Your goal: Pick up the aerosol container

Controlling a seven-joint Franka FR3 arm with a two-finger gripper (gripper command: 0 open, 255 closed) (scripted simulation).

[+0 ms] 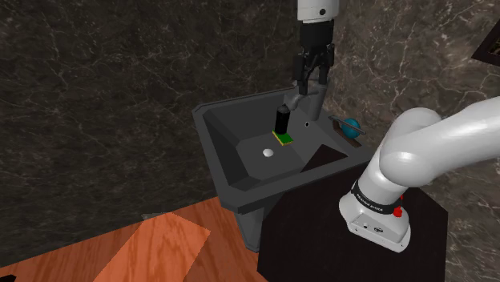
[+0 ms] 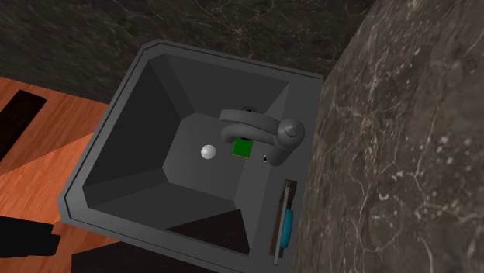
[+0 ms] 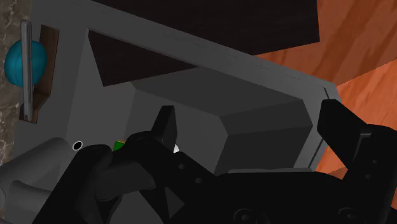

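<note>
The aerosol container (image 1: 282,122) is a black can beside a flat green block, standing upright in the dark grey sink (image 1: 215,136) just in front of the faucet. From above, the green block (image 2: 243,147) peeks out under the faucet spout. My gripper (image 1: 313,80) hangs over the faucet, above the can and a little behind it, not touching it. In the wrist view the gripper (image 3: 251,121) is open, its black fingers (image 3: 167,127) wide apart with nothing between them. A sliver of green (image 3: 118,146) shows beside the near finger.
A grey faucet (image 1: 301,99) rises at the sink's back edge, close under the gripper. A pale drain (image 1: 268,151) lies on the basin floor. A teal round object (image 1: 351,125) sits on a holder by the marble wall. Wooden floor (image 1: 152,248) lies below the sink.
</note>
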